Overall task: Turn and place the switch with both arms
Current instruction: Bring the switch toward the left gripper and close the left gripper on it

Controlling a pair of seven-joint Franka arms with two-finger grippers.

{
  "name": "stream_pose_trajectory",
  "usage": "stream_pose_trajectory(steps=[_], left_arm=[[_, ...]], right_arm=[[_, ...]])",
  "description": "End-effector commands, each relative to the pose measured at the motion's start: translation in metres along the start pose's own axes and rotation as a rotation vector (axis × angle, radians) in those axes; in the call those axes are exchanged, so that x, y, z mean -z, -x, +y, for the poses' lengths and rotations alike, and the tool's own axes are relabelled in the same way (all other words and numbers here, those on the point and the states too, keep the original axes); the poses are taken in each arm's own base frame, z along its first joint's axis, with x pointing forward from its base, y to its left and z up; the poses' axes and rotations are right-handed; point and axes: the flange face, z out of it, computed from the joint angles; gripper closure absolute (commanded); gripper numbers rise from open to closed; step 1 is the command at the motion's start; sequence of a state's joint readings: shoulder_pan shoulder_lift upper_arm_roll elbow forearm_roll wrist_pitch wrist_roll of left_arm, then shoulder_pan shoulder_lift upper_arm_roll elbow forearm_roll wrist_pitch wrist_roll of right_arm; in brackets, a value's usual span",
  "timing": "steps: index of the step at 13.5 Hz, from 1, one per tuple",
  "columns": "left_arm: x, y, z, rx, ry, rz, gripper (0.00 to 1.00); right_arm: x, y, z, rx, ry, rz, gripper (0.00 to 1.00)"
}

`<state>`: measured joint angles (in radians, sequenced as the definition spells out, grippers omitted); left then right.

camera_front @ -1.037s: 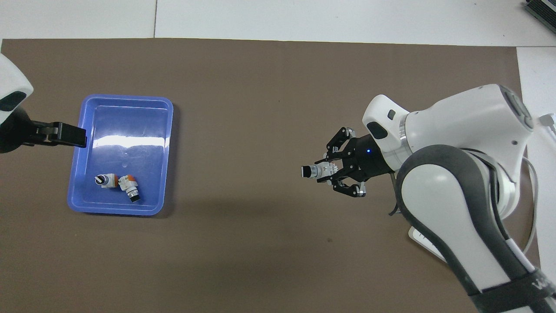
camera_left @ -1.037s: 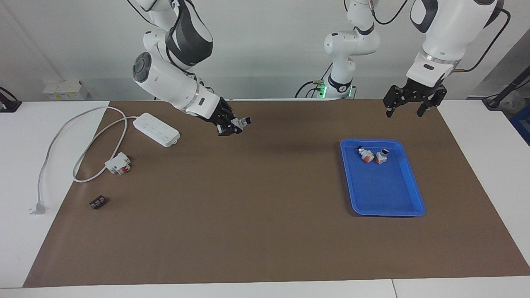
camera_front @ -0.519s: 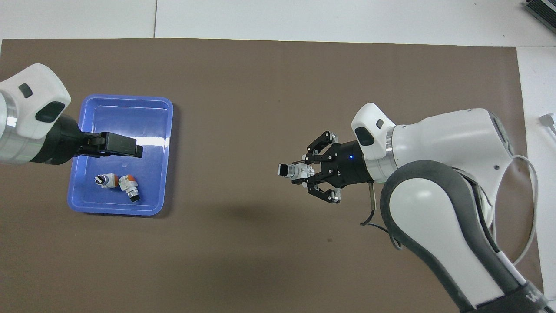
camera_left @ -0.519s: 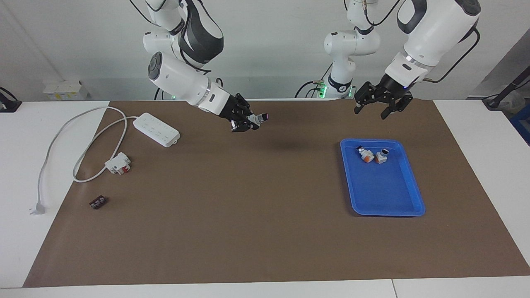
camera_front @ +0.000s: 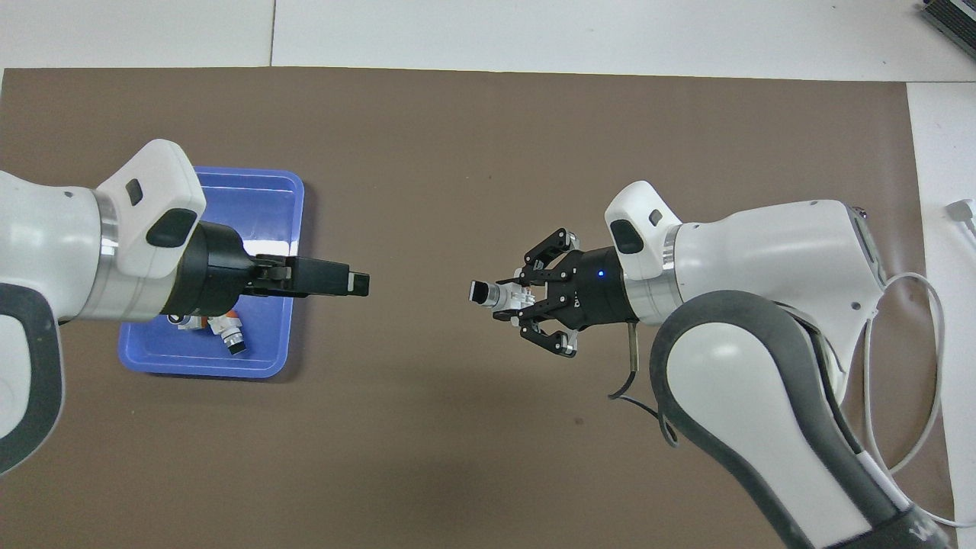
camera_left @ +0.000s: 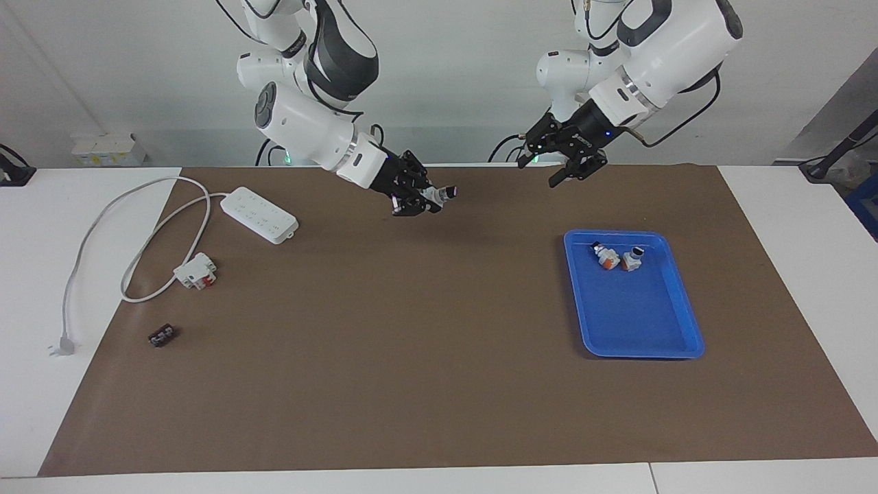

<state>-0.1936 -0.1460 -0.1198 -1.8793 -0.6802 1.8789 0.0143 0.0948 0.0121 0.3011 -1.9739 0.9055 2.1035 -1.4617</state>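
Two arms work over a brown-covered counter (camera_left: pixel 425 384), watched from across it in the facing view. Lowest in that frame, toward the right arm's end, lies a tiny dark flat component (camera_left: pixel 162 336). Above it sits a white-and-red block (camera_left: pixel 196 270), inside the loop of a white cable (camera_left: pixel 137 254). Toward the left arm's end, at mid-height in the frame, is a blue tray (camera_left: pixel 638 322). Two white-and-orange switches (camera_left: pixel 606 256) lie side by side at its upper end, the end nearer the robots. Higher up again, a white power strip (camera_left: pixel 260 214) lies slantwise.

In the upper middle of the frame, the right gripper (camera_left: pixel 429 199) hangs over bare mat. Its fingers are clamped on the body of the third switch (camera_left: pixel 442 195), which is held up in the air. The black knob end sticks out toward the other arm.

The left gripper (camera_left: pixel 538 173) hovers at the top of the frame, over the mat just beside the tray. Its fingers stand apart with nothing between them.

From overhead, the two grippers face each other at mid-frame. The left gripper's tips point straight at the knob, with a clear gap of mat between them.
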Motion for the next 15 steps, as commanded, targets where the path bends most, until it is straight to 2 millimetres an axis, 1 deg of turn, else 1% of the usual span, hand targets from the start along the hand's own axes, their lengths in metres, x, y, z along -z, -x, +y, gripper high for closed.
stream_pose_trajectory(steps=[1,4,6,9,13,15], left_arm=[[-0.023,0.017,0.029,-0.063,0.064,0.044,0.32],[-0.047,0.019,0.044,-0.115,0.122,0.064,0.47],[-0.058,0.017,0.044,-0.116,0.143,0.073,0.52],[-0.071,0.006,0.035,-0.131,0.166,0.091,0.56],[-0.084,-0.008,0.025,-0.122,0.178,0.116,0.58],[-0.091,-0.011,0.023,-0.116,0.177,0.113,0.59]], right_arm=[[0.003,0.001,-0.005,-0.010,0.019,0.015,1.00],[0.003,0.002,-0.005,0.003,0.021,0.004,1.00],[0.003,0.002,-0.005,0.003,0.021,0.005,1.00],[0.004,0.001,-0.005,0.009,0.022,0.004,1.00],[0.003,0.001,-0.005,0.014,0.026,0.003,1.00],[0.003,0.001,-0.005,0.014,0.026,0.003,1.00]])
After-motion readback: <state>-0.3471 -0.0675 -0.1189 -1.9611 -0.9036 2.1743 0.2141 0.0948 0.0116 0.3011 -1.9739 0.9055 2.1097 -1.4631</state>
